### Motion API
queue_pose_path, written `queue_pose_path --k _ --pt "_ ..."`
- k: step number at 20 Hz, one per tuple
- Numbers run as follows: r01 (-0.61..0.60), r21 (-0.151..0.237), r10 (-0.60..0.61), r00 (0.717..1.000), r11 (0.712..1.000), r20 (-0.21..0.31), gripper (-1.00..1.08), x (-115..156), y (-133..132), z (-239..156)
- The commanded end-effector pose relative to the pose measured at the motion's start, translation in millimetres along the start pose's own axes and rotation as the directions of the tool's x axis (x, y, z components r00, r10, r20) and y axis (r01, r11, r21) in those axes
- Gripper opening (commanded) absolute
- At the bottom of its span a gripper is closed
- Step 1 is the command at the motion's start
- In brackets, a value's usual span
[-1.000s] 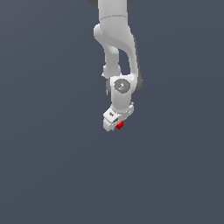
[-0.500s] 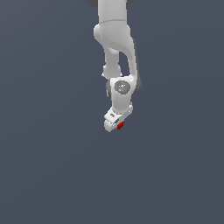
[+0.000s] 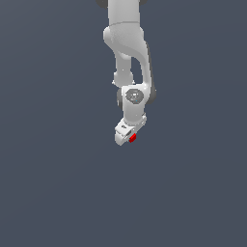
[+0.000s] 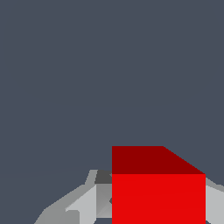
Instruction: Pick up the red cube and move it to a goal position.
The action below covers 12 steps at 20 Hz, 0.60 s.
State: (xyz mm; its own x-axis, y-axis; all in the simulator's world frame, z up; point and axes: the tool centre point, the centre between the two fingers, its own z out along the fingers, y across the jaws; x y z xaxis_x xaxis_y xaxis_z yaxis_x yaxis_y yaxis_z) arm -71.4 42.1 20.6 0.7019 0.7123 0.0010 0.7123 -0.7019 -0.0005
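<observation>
Between fingers (image 4: 89,203): red cube (image 4: 158,197), gripped on both sides.

A: What surrounds the work in the exterior view?

B: Only a flat, dark slate-grey tabletop (image 3: 53,183), filling the picture edge to edge, evenly lit, with no markings or seams visible.

A: And through the wrist view?

B: The same plain grey tabletop (image 4: 87,70) fills most of the picture, uniform in tone, and no other objects lie on it.

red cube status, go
Gripper shut on the cube. Cube between the fingers. Nothing else in view, path looks clear.
</observation>
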Motion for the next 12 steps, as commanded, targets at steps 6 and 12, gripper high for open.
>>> queue_pose_path --k 6,12 --pt "0.0 0.0 0.0 1.0 1.0 0.0 -1.0 -21.6 11.2 -5.2" --pt "0.0 0.0 0.0 1.0 1.0 0.0 -1.0 -59.9 31.7 -14.2"
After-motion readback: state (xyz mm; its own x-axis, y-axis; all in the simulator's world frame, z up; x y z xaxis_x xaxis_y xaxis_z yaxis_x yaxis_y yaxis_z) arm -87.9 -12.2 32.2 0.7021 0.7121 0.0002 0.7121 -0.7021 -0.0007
